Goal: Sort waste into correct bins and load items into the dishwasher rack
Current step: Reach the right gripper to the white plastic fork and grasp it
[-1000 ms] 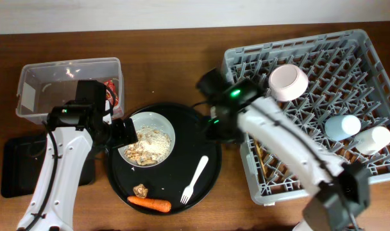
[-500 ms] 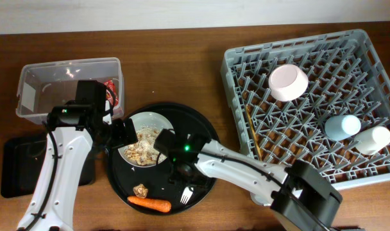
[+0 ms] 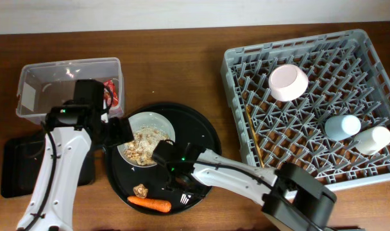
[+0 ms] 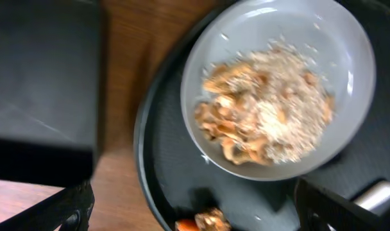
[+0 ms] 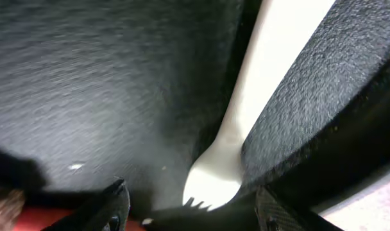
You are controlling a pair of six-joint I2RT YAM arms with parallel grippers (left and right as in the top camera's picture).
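The pale green bowl (image 3: 147, 144) with rice-like food scraps (image 4: 272, 122) sits on the round black tray (image 3: 204, 131). My left gripper (image 3: 118, 131) is open beside the bowl's left rim; in its wrist view the fingers (image 4: 195, 218) straddle the space below the bowl. My right gripper (image 3: 177, 186) is open low over the white plastic fork (image 5: 259, 96), with the tines between its fingers (image 5: 195, 215). The carrot (image 3: 150, 204) and brown lump (image 3: 141, 190) lie at the tray's front. The red wrapper (image 3: 111, 93) is in the clear tub (image 3: 67, 83). The tissue is out of view.
The grey rack (image 3: 349, 58) on the right holds the pink bowl (image 3: 288, 82), blue cup (image 3: 342, 126), cream cup (image 3: 373, 139) and chopsticks (image 3: 254, 138). The shallow black rectangular tray (image 3: 15, 167) lies at the left, under my left arm.
My right arm has swung from the rack's left edge down to the round tray and now hovers over the fork. My left gripper has barely moved beside the bowl.
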